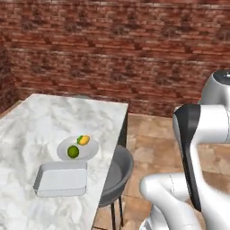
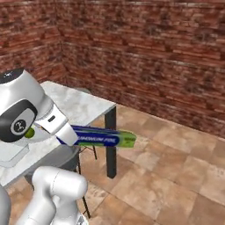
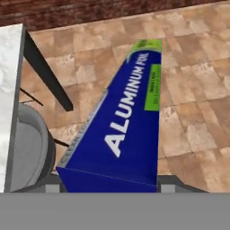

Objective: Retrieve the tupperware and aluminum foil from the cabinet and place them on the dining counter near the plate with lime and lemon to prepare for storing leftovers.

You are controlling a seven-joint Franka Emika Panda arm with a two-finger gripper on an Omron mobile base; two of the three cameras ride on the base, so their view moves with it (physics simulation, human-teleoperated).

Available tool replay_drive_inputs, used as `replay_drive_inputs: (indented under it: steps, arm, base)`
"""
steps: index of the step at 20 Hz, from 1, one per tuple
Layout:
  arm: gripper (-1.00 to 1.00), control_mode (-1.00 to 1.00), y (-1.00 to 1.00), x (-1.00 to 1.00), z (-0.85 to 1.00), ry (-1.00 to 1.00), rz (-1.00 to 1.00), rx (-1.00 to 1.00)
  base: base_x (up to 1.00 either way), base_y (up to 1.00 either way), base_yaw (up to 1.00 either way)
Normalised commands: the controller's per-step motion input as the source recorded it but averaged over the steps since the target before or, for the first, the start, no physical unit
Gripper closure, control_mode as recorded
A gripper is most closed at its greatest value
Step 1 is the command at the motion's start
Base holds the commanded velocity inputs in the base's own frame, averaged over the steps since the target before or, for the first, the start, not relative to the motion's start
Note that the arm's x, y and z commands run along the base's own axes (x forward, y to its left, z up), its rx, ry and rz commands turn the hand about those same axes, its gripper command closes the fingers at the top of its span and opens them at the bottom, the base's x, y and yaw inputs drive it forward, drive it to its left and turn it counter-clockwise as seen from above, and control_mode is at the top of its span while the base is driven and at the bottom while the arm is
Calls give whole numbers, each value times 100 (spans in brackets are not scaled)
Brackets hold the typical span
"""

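While one foil box [image 3: 121, 121] sits clamped in the claw [image 3: 108, 186] beyond the counter [image 1: 36, 121] edge, that counter bears one tupperware [image 1: 61, 179], one plate [image 1: 92, 149], one lime [image 1: 73, 152], one lemon [image 1: 84, 140].

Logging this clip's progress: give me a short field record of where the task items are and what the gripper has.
container: on the dining table, beside the plate
plate: on the table, holding lime and lemon
lime: on plate
lemon: on plate
foil box: held out over the tiled floor, past the table's edge
gripper: shut on foil box
stool: grey seat at the table's edge
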Motion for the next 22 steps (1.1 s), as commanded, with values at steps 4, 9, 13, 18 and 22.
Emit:
replay_drive_inputs:
  steps: [4, 9, 13, 18, 22]
  arm:
    - [100, 100, 0, 0, 0, 0, 0, 0]
    - [100, 100, 0, 0, 0, 0, 0, 0]
    - [100, 100, 0, 0, 0, 0, 0, 0]
    - [100, 100, 0, 0, 0, 0, 0, 0]
    - [100, 100, 0, 0, 0, 0, 0, 0]
  base:
    - [100, -24, 71]
    - [93, -22, 78]
    - [87, -24, 80]
    - [85, -34, 78]
    - [72, -49, 67]
